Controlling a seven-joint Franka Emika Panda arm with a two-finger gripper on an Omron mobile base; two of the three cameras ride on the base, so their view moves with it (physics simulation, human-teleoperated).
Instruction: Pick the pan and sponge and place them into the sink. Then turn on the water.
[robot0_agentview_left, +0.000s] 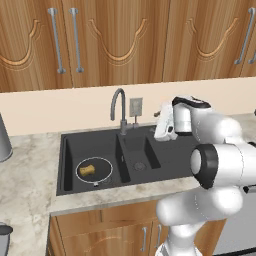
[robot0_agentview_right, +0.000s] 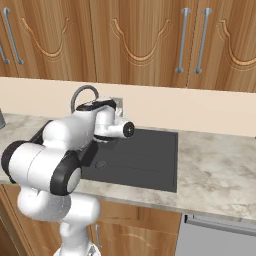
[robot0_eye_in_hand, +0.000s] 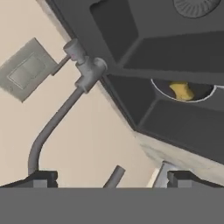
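The matte black sink (robot0_agentview_left: 170, 160) is set into the counter. The dark round pan (robot0_agentview_left: 102, 172) lies in its left basin, and the yellow-tan sponge (robot0_agentview_left: 89, 169) rests inside the pan. In the hand view the pan's light rim (robot0_eye_in_hand: 199, 97) and the sponge (robot0_eye_in_hand: 182, 90) show past the basin divider. The grey gooseneck faucet (robot0_agentview_left: 118, 106) stands behind the divider with no water at its spout. My gripper (robot0_eye_in_hand: 113, 178) is open and empty, hovering over the right basin just right of the faucet base (robot0_eye_in_hand: 89, 70). The white hand (robot0_agentview_left: 164, 125) is tilted toward the faucet.
A grey wall outlet (robot0_agentview_left: 135, 106) sits on the backsplash behind the faucet. A grey canister (robot0_agentview_left: 3, 142) stands at the far left of the marble counter (robot0_agentview_right: 215, 170). Wooden cabinets (robot0_agentview_left: 115, 35) hang above. The drainboard (robot0_agentview_right: 145, 155) lies right of the basins.
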